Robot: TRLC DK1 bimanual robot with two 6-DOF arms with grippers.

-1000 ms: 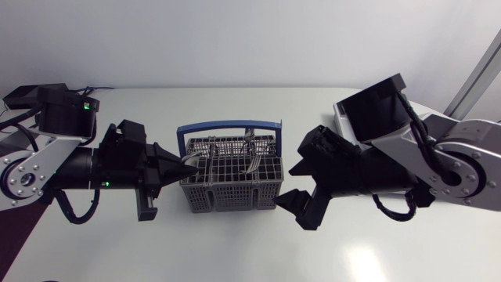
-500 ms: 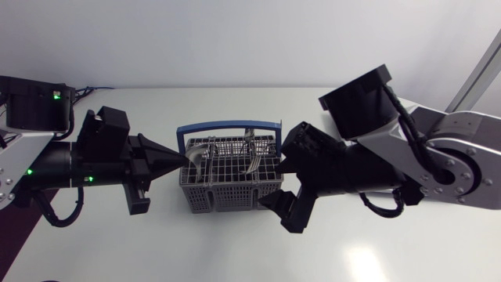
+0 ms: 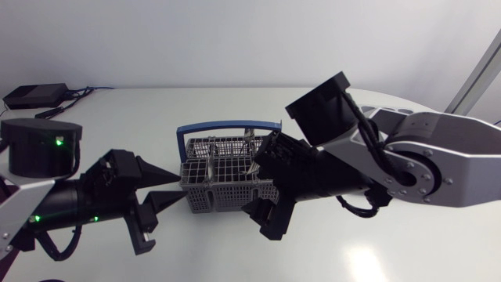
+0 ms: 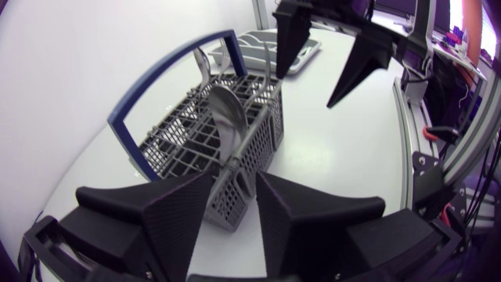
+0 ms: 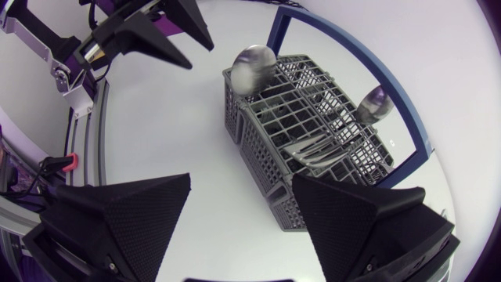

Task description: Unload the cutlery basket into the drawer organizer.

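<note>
Cutlery basket sat in the middle of the bench, blue handle arched over it, and it was loaded. One spoon stood bowl-up at the end nearest the left tool, a second spoon stood at the far end, and forks lay low in the grid. Left tool was spread wide with nothing in it, tips just short of the basket's end wall. Right tool was spread and empty too, at the opposite end. Drawer organizer, as best I could tell, lay beyond the basket, behind the right arm. The pick looked to be that near spoon. Best play was to go in above the rim, pinch the stem under the bowl rather than the mesh, and draw straight up so the basket stayed put. The right tool could steady the wall.
</note>
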